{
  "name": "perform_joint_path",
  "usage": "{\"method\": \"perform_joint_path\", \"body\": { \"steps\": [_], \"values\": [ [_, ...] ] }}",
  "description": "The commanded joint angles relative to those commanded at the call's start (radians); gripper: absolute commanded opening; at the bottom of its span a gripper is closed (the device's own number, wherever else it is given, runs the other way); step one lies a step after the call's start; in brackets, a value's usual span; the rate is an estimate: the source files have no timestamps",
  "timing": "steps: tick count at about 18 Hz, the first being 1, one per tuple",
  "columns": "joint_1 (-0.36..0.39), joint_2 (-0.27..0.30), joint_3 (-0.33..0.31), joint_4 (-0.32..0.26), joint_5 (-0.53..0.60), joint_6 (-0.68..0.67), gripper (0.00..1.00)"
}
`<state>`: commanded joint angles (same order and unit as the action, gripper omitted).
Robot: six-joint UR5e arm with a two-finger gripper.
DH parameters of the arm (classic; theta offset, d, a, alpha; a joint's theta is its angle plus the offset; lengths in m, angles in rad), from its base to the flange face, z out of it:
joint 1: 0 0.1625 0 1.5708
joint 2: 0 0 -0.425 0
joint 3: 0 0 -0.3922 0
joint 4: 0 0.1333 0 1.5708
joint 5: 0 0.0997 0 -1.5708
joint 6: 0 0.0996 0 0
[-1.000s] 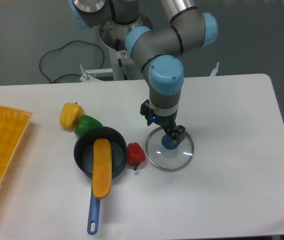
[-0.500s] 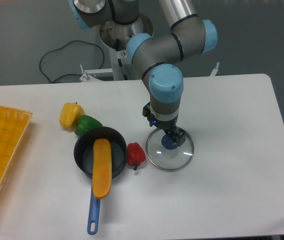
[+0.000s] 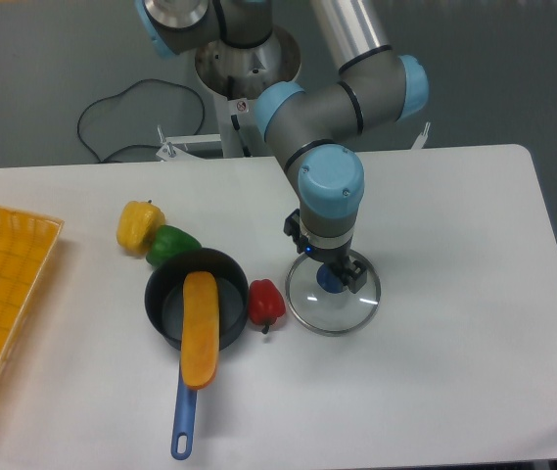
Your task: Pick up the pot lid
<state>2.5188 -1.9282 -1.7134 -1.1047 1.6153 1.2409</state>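
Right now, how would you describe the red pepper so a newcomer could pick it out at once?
Find the black pan with the blue handle. Look just right of its rim, where the red pepper lies between pan and clear lid. Its red skin sets it apart from the green and yellow vegetables beyond the pan.

The grey arm [image 3: 363, 98] has round blue caps [image 3: 331, 176] and black jaws.
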Motion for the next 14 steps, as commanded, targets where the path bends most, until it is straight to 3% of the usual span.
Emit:
{"method": "perform_joint_path", "body": {
  "steps": [8,14],
  "values": [
    [0.005,-0.009,-0.046,0.135,0.008,0.060,1.00],
    [0.005,-0.015,-0.064,0.143,0.011,0.063,1.00]
  ]
}}
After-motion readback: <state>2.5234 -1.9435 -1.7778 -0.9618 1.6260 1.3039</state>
